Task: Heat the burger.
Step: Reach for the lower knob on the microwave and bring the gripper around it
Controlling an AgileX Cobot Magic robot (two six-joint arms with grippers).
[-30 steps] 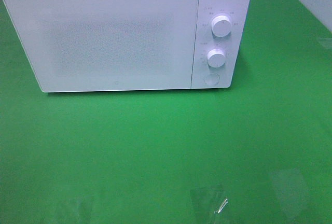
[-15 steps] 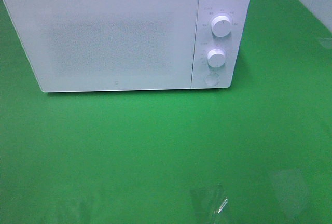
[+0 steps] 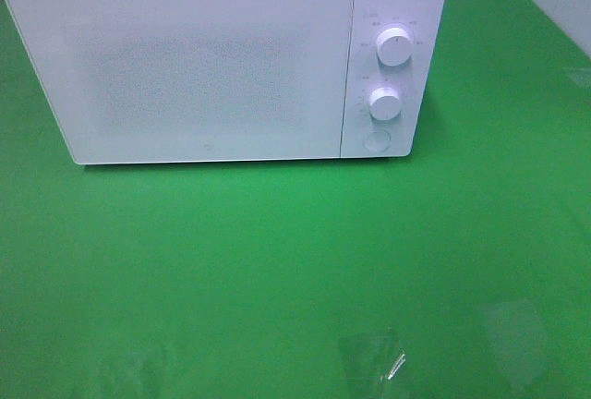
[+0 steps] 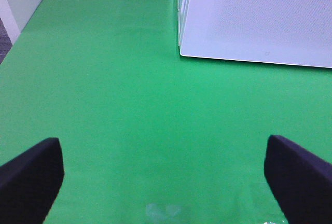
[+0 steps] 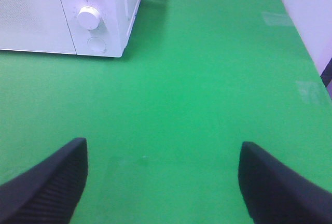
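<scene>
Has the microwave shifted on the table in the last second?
No. The microwave sits in the same spot relative to the clear tape patch on the green table.

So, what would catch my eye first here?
A big white microwave, door shut, stands at the far side of a bright green table, with two round knobs on its right-hand panel. The left end effector and right end effector hang open and empty above the green.

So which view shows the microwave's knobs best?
The exterior high view: the upper knob and lower knob both show whole. The right wrist view crops the upper one; the left wrist view shows neither.
</scene>
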